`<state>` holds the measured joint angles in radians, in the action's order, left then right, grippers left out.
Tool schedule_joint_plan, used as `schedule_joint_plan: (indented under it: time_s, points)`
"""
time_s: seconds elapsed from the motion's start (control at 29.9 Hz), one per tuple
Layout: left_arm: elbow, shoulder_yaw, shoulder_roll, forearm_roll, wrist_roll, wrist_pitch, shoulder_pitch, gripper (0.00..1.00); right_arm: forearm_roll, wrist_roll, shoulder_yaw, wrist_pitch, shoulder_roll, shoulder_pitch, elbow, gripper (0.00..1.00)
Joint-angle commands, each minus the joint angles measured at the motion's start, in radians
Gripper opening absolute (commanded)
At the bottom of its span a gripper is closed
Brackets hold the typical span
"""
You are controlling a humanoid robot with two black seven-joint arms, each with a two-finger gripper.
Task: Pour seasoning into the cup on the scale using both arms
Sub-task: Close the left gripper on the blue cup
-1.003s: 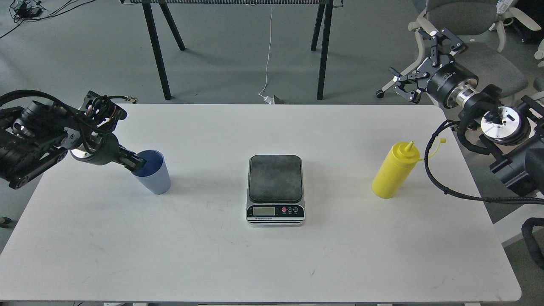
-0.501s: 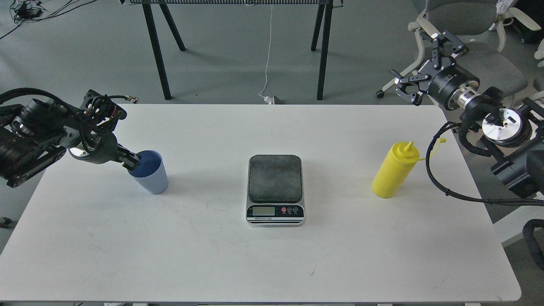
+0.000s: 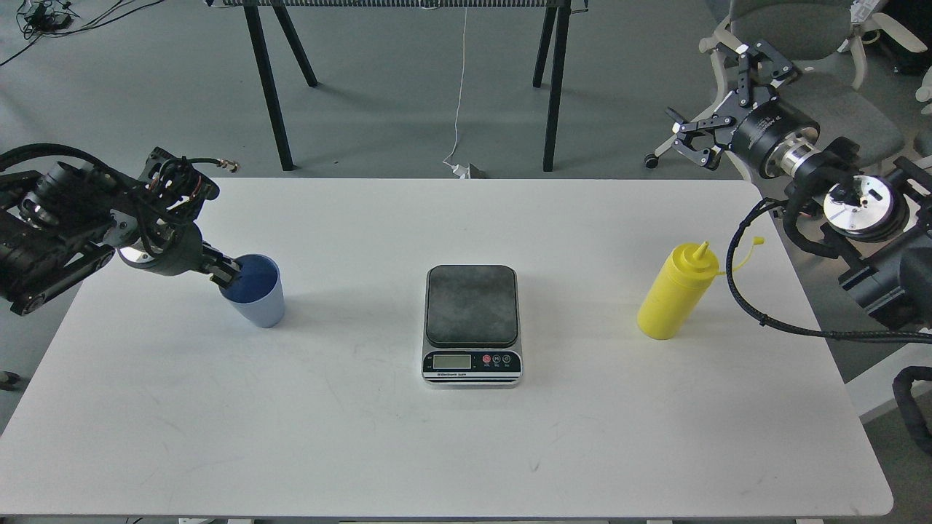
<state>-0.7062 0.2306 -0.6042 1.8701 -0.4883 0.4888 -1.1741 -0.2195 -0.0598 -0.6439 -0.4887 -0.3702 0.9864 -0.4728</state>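
Observation:
The light blue cup (image 3: 256, 304) stands at the table's left, tilted a little. My left gripper (image 3: 230, 274) reaches in from the left and is shut on the cup's near-left rim, one finger inside. The scale (image 3: 472, 306) lies at the table's centre with its dark platform bare. The yellow seasoning bottle (image 3: 676, 297) stands upright at the right, cap hanging off on its tether. My right gripper (image 3: 722, 98) is open and empty, held high beyond the table's back right corner, well apart from the bottle.
The white table (image 3: 437, 451) carries only these three things. Black stand legs (image 3: 269, 87) rise behind the far edge. An office chair (image 3: 823, 87) is behind my right gripper. A black cable (image 3: 735, 291) of the right arm loops near the bottle.
My left gripper has closed on the cup's rim and risen slightly. My right gripper has risen a little, still open. Scale and bottle have not moved.

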Motion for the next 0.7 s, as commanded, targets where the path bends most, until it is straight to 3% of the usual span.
schedule_joint_plan:
  time_s: [0.0, 0.67]
  points:
    - [-0.006, 0.003, 0.0, 0.0, 0.0, 0.0, -0.001, 0.03, 0.0, 0.0, 0.0, 0.0, 0.002, 0.014, 0.011, 0.99]
    - [-0.022, 0.003, -0.017, 0.006, 0.0, 0.0, -0.027, 0.03, 0.0, 0.001, 0.0, 0.0, 0.011, 0.009, 0.023, 0.99]
